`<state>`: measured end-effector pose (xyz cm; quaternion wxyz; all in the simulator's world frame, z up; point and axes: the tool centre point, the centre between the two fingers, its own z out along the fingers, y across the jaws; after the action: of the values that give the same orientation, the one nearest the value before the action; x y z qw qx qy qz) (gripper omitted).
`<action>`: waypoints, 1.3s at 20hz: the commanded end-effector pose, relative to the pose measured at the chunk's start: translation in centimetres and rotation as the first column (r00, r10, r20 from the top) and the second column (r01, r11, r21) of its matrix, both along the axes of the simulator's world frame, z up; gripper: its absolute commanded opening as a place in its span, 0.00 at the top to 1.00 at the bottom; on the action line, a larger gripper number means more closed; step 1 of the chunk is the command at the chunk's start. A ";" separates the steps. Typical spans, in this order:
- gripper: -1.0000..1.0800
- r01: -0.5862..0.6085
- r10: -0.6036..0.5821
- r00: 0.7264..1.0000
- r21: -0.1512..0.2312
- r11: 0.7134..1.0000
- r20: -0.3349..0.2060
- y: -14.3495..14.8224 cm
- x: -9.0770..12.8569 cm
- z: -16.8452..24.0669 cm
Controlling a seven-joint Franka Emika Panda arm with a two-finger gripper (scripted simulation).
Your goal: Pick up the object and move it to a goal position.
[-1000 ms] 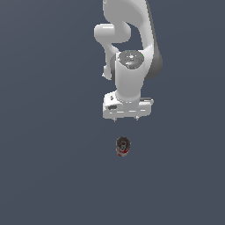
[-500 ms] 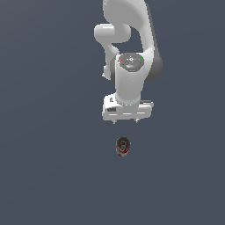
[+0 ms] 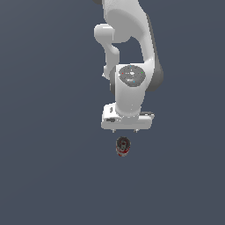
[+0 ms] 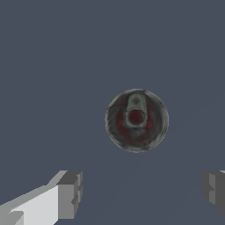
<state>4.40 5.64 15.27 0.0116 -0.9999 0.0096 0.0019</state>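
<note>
A small can [image 3: 123,146] with a red-and-white label and a dark grey metal top stands upright on the flat grey floor. In the exterior view it sits just below my white gripper [image 3: 127,130], apart from it. In the wrist view I look straight down on the can's round top [image 4: 136,120]. My gripper [image 4: 140,193] is open and empty. One grey fingertip [image 4: 70,194] and the other show wide apart, both clear of the can. The gripper hangs above the can.
The plain dark grey floor [image 3: 48,176] spreads all around the can. My white arm [image 3: 129,52] rises behind the gripper in the exterior view. No other objects show.
The gripper has moved down and slightly toward the can in the exterior view. The can has not moved. The fingers stay open.
</note>
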 end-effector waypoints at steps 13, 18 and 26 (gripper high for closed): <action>0.04 0.075 -0.075 0.997 -0.023 0.997 0.003 -0.5 3.7 -2.5; 0.04 0.075 -0.074 0.997 -0.023 0.997 0.003 -0.5 3.7 -2.7; 0.04 0.076 -0.076 0.997 -0.023 0.997 0.003 -0.5 3.6 -6.3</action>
<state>8.07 5.18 9.86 0.0002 -0.9989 0.0473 -0.0001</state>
